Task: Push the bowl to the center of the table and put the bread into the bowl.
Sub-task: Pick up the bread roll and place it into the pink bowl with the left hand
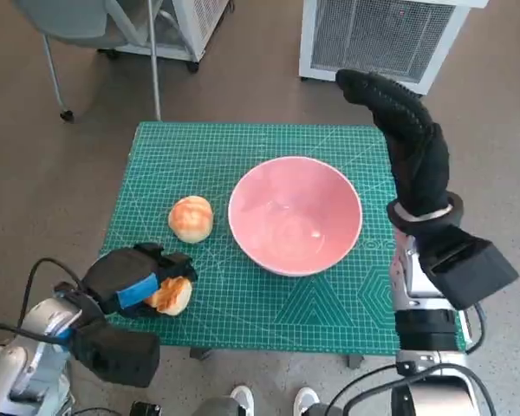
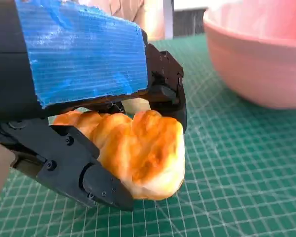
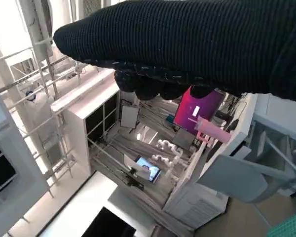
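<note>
A pink bowl [image 1: 295, 214] stands near the middle of the green mat [image 1: 243, 321]; its side [image 2: 259, 59] shows in the left wrist view. My left hand [image 1: 137, 279] grips a golden bread piece [image 1: 172, 296] at the mat's front left, its black fingers [image 2: 79, 173] closed around the bread [image 2: 138, 153], which looks just above the mat. A second round bread [image 1: 191, 217] lies left of the bowl. My right hand [image 1: 407, 130] is raised high at the table's right side, fingers stretched out and holding nothing; the glove [image 3: 197, 44] covers the top of the right wrist view.
A chair [image 1: 78, 26] stands beyond the table's far left, and white grilled units [image 1: 373, 39] beyond its far edge. Shoes of a person [image 1: 273, 400] show at the near edge. Shelving and a room interior [image 3: 153, 158] show in the right wrist view.
</note>
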Motion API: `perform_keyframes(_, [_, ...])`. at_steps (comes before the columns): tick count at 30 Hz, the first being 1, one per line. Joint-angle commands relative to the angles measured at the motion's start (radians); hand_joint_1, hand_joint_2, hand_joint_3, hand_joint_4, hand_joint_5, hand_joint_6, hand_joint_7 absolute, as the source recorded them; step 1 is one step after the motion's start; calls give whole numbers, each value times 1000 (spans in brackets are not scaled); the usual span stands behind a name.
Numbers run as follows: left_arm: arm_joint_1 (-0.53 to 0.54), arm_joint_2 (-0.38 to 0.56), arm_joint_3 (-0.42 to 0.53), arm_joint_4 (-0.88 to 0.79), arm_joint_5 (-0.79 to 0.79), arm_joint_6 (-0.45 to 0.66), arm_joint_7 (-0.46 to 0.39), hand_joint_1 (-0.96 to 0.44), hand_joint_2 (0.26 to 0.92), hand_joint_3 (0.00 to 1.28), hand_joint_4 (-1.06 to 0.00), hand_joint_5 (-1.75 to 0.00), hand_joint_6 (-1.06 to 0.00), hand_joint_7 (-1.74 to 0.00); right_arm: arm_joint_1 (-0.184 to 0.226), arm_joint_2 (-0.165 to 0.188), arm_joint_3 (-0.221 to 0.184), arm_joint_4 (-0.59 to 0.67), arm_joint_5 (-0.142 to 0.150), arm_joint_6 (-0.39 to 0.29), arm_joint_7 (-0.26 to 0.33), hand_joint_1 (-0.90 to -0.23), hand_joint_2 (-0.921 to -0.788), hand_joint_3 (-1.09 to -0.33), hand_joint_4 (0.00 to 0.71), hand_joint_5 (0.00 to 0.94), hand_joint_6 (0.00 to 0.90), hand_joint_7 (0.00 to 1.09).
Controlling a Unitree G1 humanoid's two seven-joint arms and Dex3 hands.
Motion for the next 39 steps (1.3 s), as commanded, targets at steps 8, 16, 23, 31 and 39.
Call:
perform_keyframes(8, [-31, 2, 67, -81, -74, -3, -35, 1, 904, 129, -694, -1209, -555, -1202, 17, 5, -2, 8, 12, 16, 10, -744, -921, -821, 282, 1, -1, 719])
perform_keyframes(16, [-173, -31, 117, -231, -176, 106, -107, 0, 919, 127, -664, -1230, -527, -1236, 15, 1, -4, 3, 10, 18, 7, -744, -921, -816, 283, 1, -1, 717])
perform_keyframes(23, [-420, -172, 79, -195, -203, 141, -24, -1, 920, 120, -664, -1209, -535, -1244, 11, 2, -5, 9, 11, 11, 10, -737, -921, -816, 284, 2, -1, 718])
perform_keyframes(31, [-672, -359, -57, 133, -111, -26, 174, -1, 915, 66, -735, -1143, -610, -1156, 18, 3, -5, 0, 14, 9, 12, -729, -921, -816, 284, 2, -1, 718])
perform_keyframes(39, [-827, -415, -182, 404, -19, -97, 176, -1, 915, 16, -795, -1021, -661, -1156, 34, -2, -8, -20, 16, 5, 11, -713, -921, -824, 284, 2, -1, 715])
